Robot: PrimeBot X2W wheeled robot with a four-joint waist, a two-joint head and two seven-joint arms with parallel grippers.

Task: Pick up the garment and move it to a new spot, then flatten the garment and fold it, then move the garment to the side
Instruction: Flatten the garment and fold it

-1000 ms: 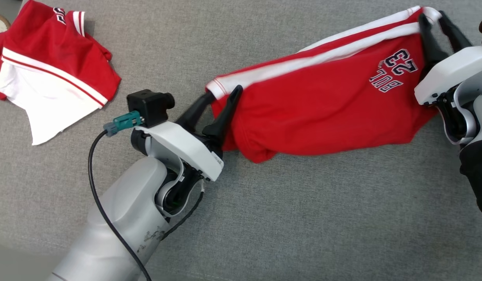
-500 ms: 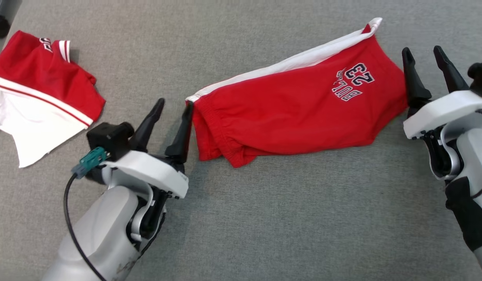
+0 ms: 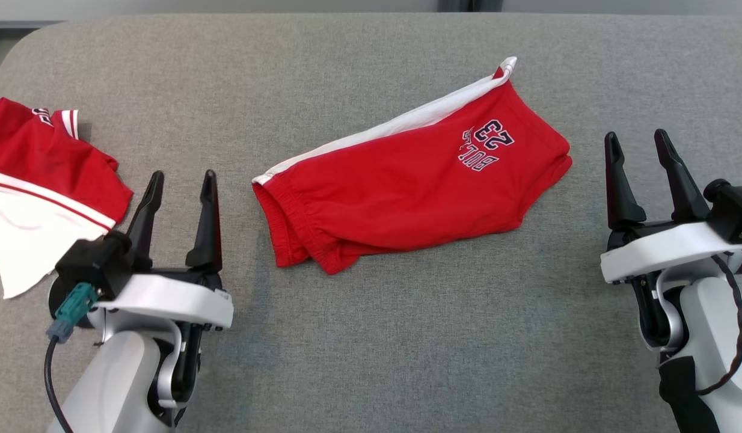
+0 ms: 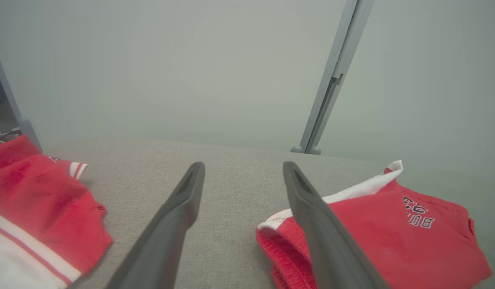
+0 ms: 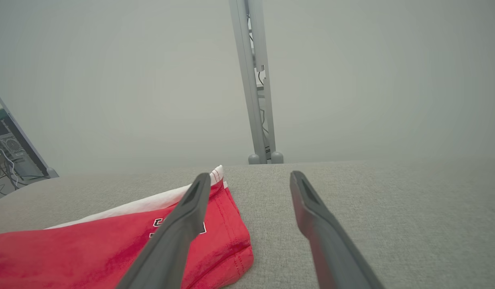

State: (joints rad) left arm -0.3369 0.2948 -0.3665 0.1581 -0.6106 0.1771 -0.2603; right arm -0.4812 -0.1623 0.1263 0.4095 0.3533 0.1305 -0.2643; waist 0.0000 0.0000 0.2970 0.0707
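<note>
We find the red shorts (image 3: 407, 180) lying folded and slanted on the grey surface (image 3: 407, 349), with the white stripe along the far edge and the printed number toward the right end. We note the left claw (image 3: 183, 177) wide and empty near the waistband end, and the right claw (image 3: 637, 135) wide and empty beside the leg end. A second red-and-white garment (image 3: 40, 180) lies at far left.

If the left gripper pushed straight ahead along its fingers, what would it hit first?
Probably nothing: the left gripper points at the bare gap of grey padded surface between the red shorts and the red-and-white garment. Its height above the surface is unclear.
</note>
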